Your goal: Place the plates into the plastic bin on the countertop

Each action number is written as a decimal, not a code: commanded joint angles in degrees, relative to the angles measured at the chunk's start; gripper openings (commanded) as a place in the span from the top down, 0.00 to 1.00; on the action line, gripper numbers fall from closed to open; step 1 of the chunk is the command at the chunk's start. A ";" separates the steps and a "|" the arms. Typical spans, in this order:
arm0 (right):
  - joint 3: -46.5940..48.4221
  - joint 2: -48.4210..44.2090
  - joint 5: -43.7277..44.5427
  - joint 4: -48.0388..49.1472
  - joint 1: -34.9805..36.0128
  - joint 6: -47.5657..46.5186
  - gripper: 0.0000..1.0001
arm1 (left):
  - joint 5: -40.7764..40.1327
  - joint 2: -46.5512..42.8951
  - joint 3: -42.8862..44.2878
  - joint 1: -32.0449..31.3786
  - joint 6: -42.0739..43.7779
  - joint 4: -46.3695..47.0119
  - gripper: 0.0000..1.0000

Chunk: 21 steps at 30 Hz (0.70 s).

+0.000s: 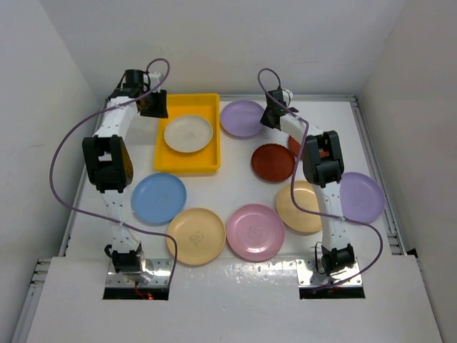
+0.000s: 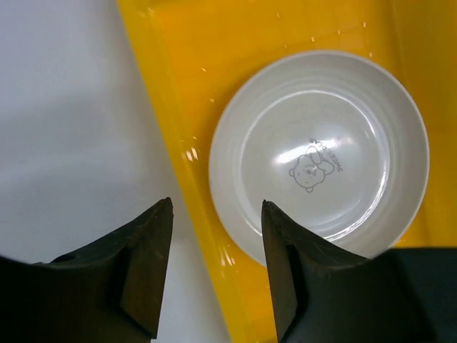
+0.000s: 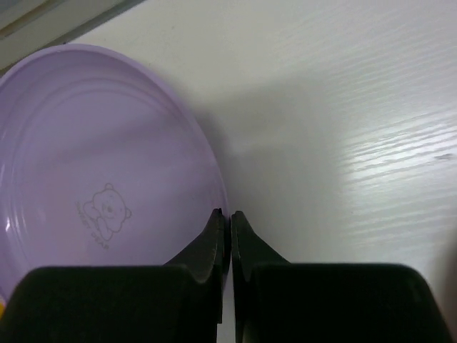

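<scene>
A cream plate (image 1: 188, 133) (image 2: 321, 153) lies flat in the yellow plastic bin (image 1: 187, 166) (image 2: 214, 43). Over the bin's left wall hangs my left gripper (image 1: 153, 105) (image 2: 216, 204), open and holding nothing, one finger over the white countertop (image 3: 343, 107) and one over the plate's edge. At the back, my right gripper (image 1: 270, 118) (image 3: 224, 213) is shut on the right rim of a lilac plate (image 1: 241, 118) (image 3: 100, 157), one finger inside the rim and one outside.
More plates lie on the countertop: blue (image 1: 158, 198), tan-yellow (image 1: 196, 236), pink (image 1: 255, 231), a second tan-yellow (image 1: 296, 207) half under the right arm, dark red (image 1: 273, 163), and another lilac (image 1: 363, 197). A metal rail (image 1: 375, 164) runs along the right edge.
</scene>
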 commanded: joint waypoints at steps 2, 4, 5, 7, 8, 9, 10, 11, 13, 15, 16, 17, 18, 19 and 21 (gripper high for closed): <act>-0.85 -11.10 8.68 8.35 -0.04 -3.02 1.00 | -0.26 -8.55 2.87 4.87 0.22 1.57 0.42; -0.58 -13.22 9.22 10.38 0.31 -3.02 1.00 | -1.49 -9.25 2.16 6.19 0.22 1.57 0.42; -0.15 -14.37 9.39 11.53 0.92 -3.10 1.00 | -1.49 -9.95 1.64 6.81 0.22 1.57 0.42; 0.29 -15.60 9.31 12.67 1.97 -3.80 1.00 | -2.02 -10.48 0.05 8.56 0.22 1.57 0.42; 0.47 -15.96 9.22 13.20 3.46 -4.33 1.00 | -2.71 -11.01 -0.56 9.09 0.22 1.57 0.42; 0.39 -16.48 8.96 15.47 4.17 -4.34 1.00 | -3.42 -11.01 -1.87 9.62 0.22 1.57 0.42; 0.47 -16.31 8.26 15.93 4.78 -4.51 1.00 | -3.43 -11.01 -2.58 10.50 0.22 1.57 0.42; 1.00 -16.05 7.47 16.11 6.44 -4.51 1.00 | -3.43 -11.53 -3.28 10.51 -0.30 1.57 0.42; 4.68 -13.25 3.95 15.85 7.95 -5.03 1.00 | -3.43 -12.06 -5.13 11.30 -0.31 1.57 0.42; 10.10 -8.78 2.20 13.93 10.67 -5.92 1.00 | -3.43 -12.07 -5.66 12.52 -0.92 1.57 0.42; 11.01 -7.80 2.02 12.17 11.37 -6.00 1.00 | -3.43 -12.07 -6.53 12.53 -0.92 1.57 0.42; 11.89 -6.31 1.32 11.81 13.12 -5.92 1.00 | -3.43 -12.68 -7.24 13.05 -0.92 1.57 0.42; 12.16 -5.77 -0.52 11.98 13.66 -5.92 1.00 | -3.43 -12.68 -7.25 13.05 -0.92 1.57 0.42; 11.99 -4.98 -0.80 12.94 14.71 -6.27 1.00 | -3.43 -13.20 -8.03 13.58 -0.92 1.57 0.42; 10.59 -4.62 -0.45 13.30 16.03 -7.06 1.00 | -3.43 -13.21 -8.74 13.58 -0.92 1.57 0.42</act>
